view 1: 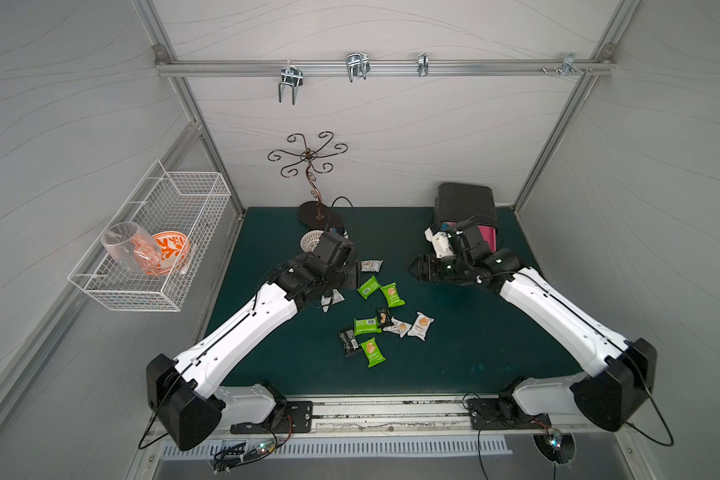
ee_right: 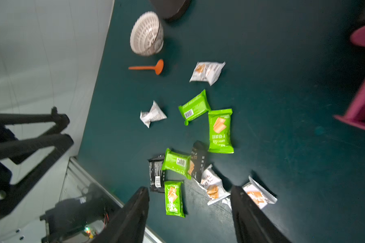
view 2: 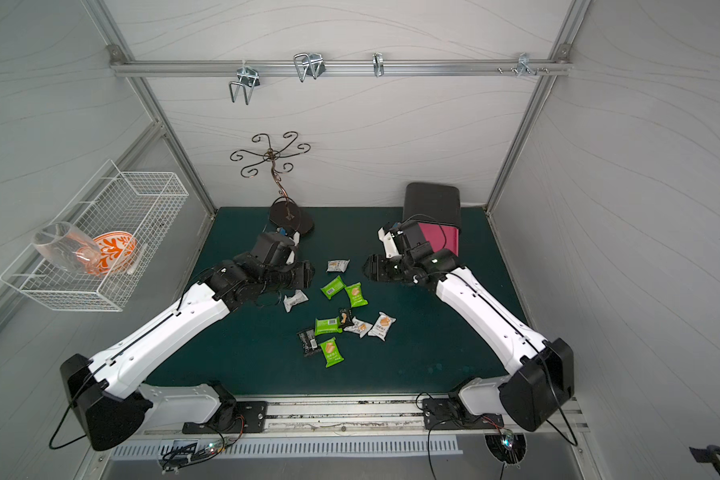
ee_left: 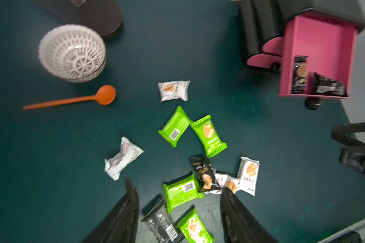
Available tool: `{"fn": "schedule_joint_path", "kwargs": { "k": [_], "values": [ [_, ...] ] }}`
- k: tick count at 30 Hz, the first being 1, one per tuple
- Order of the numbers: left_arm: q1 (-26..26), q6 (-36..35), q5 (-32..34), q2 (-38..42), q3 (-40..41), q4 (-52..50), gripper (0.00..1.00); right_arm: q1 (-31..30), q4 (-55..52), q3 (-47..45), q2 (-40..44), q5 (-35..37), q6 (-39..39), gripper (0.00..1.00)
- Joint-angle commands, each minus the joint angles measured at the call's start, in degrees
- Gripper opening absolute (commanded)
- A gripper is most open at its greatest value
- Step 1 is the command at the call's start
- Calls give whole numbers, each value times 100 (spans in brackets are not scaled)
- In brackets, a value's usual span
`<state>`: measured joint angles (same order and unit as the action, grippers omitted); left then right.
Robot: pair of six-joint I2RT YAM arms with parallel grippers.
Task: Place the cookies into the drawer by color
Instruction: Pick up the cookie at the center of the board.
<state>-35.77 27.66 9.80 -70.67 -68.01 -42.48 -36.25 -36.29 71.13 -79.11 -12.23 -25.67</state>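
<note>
The left gripper (ee_left: 176,185) and the right gripper (ee_right: 190,189) both stand spread apart and empty above the green mat (view 1: 454,353). Most cookies (view 1: 393,294) lie scattered in the middle of it. Two black packets (ee_left: 299,74) lie inside the pink drawer (ee_left: 322,40).

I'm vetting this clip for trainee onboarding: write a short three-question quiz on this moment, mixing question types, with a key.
1. How many green cookies lie on the mat?
2. True or false: the open pink drawer holds white cookies.
3. Left gripper and right gripper: which has a cookie between its fingers? A) left B) right C) neither

Key: 1) Four. 2) False: it holds two black cookies. 3) C: both are open and empty.
</note>
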Motion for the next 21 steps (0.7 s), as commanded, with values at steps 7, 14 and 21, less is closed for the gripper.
{"fn": "schedule_joint_path", "kwargs": {
  "k": [7,14,21],
  "values": [
    [101,546,165,659,783,-162,63,-421,394,37,-1336,-814,329,51],
    [96,456,195,765,869,-194,64,-761,240,247,-2388,-955,752,48],
    [97,403,134,707,817,-298,65,-957,275,127,-2788,-722,795,42]
  ]
}}
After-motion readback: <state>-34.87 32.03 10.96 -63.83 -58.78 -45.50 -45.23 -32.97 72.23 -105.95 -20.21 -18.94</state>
